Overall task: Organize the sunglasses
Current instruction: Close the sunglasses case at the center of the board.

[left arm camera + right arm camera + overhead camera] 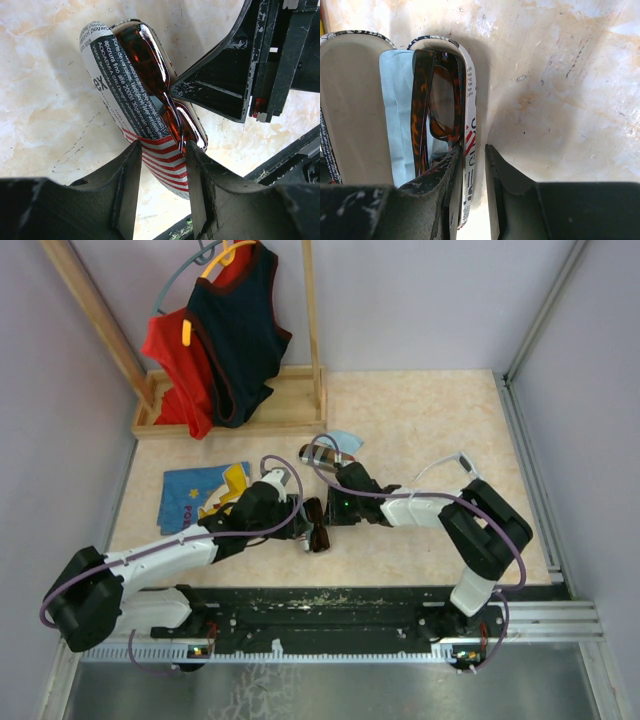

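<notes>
The dark brown sunglasses lie folded in an open flag-print case, on a light-blue cloth. In the right wrist view the sunglasses lean against the case wall, with the lid open to the left. My left gripper straddles the striped end of the case, both fingers against it. My right gripper has one finger inside against the sunglasses and one outside, a thin gap beside the wall. From above, both grippers meet over the sunglasses.
A wooden rack with red and navy tops stands at the back left. A blue printed sheet lies under the left arm. A dark object with a light-blue cloth lies behind the grippers. A black rail runs along the near edge.
</notes>
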`<act>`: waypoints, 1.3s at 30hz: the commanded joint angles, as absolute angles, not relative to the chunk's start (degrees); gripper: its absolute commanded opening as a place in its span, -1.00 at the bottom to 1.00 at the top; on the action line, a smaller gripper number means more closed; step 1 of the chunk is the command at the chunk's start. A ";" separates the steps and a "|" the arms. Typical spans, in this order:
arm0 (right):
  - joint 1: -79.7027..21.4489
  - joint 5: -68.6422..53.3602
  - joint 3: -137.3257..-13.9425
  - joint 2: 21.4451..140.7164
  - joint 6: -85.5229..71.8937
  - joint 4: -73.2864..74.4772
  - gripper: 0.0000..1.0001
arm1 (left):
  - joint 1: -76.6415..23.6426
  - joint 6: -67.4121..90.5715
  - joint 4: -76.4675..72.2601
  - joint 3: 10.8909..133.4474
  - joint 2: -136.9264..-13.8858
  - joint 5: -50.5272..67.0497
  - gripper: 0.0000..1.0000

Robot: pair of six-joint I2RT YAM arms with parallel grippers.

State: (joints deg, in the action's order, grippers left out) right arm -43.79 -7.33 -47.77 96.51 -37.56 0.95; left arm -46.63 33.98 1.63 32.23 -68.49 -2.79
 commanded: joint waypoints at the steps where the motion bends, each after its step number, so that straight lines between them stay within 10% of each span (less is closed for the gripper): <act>1: -44.39 -5.90 -49.54 95.83 -35.69 2.37 -0.49 | -46.76 32.82 0.61 33.54 -68.82 -3.67 -0.08; 26: -44.39 -1.67 -44.16 84.27 -36.06 1.08 -0.47 | -46.76 31.52 1.67 36.23 -70.57 -4.31 -0.09; 39: -43.15 -2.43 -44.90 91.13 -36.72 0.40 -0.79 | -46.75 31.07 2.71 37.83 -71.44 -3.68 -0.10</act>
